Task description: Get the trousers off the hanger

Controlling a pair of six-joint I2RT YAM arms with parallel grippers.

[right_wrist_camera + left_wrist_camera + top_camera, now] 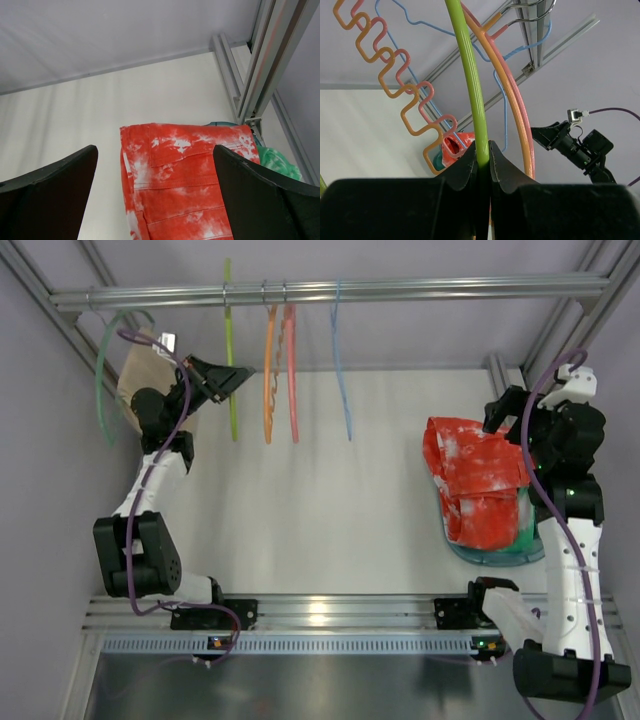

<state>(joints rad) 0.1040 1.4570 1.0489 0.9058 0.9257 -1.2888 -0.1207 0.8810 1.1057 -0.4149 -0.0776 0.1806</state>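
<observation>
An orange hanger (269, 370), a pink hanger (292, 375) and a blue hanger (343, 380) crowd the rail (420, 287) over the far edge of the bench (330, 520). Beside them, the outstretched left claw (481, 150) clamps the thin lime plastic hanger (470, 75). The soft splotched trousers (480, 480) lie near the right edge on green patterned cloth (525, 527), under the right claw (155, 152), whose fingers are spread wide.
</observation>
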